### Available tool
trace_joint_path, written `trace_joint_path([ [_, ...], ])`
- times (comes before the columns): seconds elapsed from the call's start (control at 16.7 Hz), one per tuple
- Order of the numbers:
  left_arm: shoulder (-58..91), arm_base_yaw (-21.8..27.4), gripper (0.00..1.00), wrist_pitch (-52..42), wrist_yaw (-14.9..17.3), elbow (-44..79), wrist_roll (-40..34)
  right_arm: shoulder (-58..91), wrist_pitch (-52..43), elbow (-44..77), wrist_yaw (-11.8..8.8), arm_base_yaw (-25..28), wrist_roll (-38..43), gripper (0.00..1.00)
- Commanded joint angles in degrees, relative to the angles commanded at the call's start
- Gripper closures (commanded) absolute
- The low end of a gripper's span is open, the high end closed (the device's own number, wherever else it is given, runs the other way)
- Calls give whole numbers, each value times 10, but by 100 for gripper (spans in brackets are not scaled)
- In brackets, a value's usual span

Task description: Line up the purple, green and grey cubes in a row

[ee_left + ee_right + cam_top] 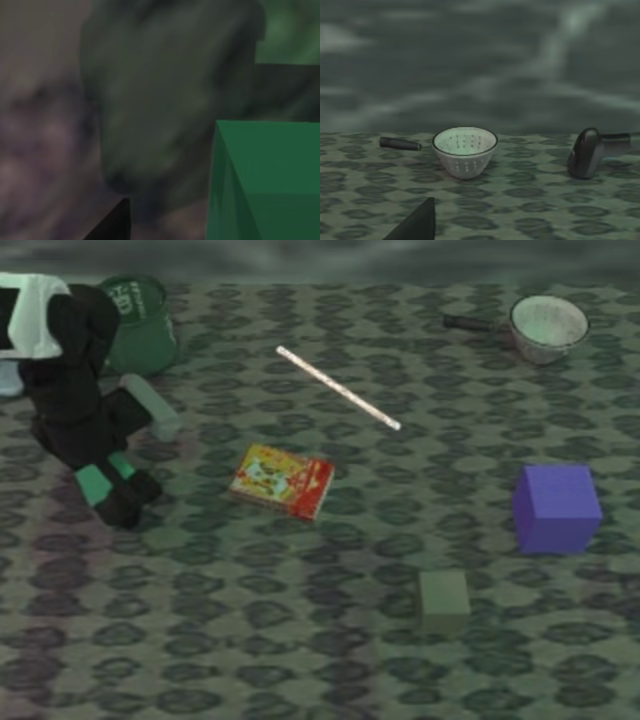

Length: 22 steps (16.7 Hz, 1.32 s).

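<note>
So the left arm's tool (112, 483) is down at the left side of the table (300, 640), and it's clamped on the green cube (100, 480), which peeks out bright green between the dark fingers. In the left wrist view that green cube (265, 180) fills the near corner, right up close.

The purple cube (556, 508) sits way over on the right side, and the grey cube (444, 602) is nearer the front, just left of it, the two apart from each other.

Other stuff: dark green mug (140, 325) at the back left behind the arm, a red-and-yellow box (282, 481) lying flat mid-table, a thin white stick (338, 388) lying diagonally, and a white colander (547, 326) back right.

Right arm's tool isn't in the top view, and from its wrist view I can't tell its state; the camera just looks at the colander (465, 150).
</note>
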<state>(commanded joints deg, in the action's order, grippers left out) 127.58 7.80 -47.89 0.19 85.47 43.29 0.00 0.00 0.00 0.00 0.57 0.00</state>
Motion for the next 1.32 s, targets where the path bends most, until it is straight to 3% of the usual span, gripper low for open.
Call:
trace_joint_path([
  [0.54, 0, 0, 98, 0, 0, 0, 0, 0, 0, 0, 0, 0, 0, 0],
  [1.02, 0, 0, 100, 0, 0, 0, 0, 0, 0, 0, 0, 0, 0, 0],
  [1.32, -31, -5, 100, -53, 7, 30, -6, 0, 0, 0, 0, 0, 0, 0],
])
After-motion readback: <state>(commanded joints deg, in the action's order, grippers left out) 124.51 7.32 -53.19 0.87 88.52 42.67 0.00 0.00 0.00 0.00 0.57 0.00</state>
